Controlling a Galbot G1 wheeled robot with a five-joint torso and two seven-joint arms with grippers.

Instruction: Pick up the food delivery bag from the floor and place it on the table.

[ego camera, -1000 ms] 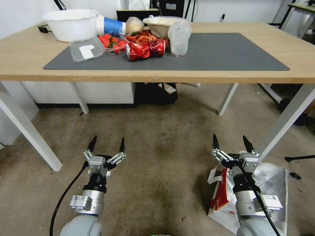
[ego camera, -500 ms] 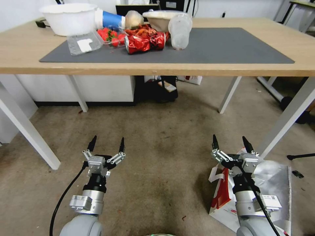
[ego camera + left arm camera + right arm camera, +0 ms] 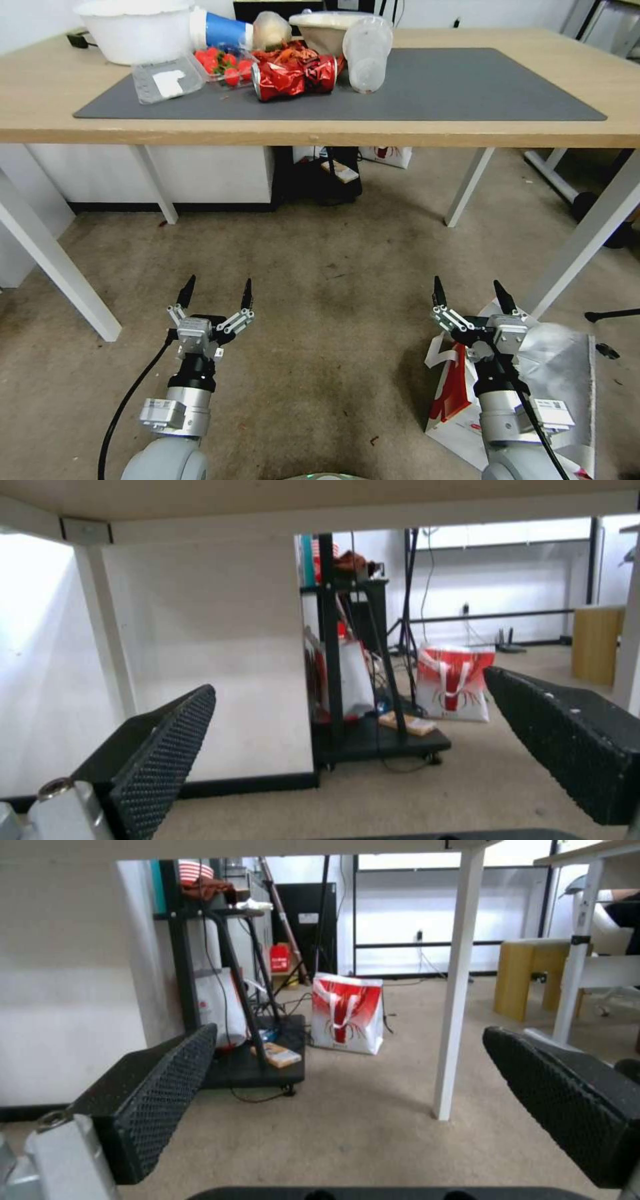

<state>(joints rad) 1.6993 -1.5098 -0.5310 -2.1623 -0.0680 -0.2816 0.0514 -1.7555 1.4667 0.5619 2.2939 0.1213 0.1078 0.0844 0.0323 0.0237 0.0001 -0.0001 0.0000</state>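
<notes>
The food delivery bag [image 3: 563, 373] lies on the floor [image 3: 333, 300] at the lower right, white with a red side panel and its silver foil lining facing up. My right gripper [image 3: 470, 293] hovers open over the bag's far edge, holding nothing, and its arm covers part of the bag. My left gripper [image 3: 217, 291] is open over bare floor at the lower left. The table [image 3: 40, 107], light wood with a dark grey mat [image 3: 467, 87], stands ahead. Each wrist view looks under the table between that arm's open fingers, the left gripper [image 3: 347, 685] and the right gripper [image 3: 347, 1032].
A white bowl [image 3: 133, 30], a crumpled red drink can, strawberries and a clear cup [image 3: 365, 53] crowd the mat's left end. White table legs [image 3: 587, 233] stand close by the bag. A black cart [image 3: 320, 180] and a red-and-white bag [image 3: 348, 1012] sit beyond.
The whole picture has shifted, with the table riding higher in view, so the camera has moved. Both grippers keep their pose and stay open. The bag lies where it was.
</notes>
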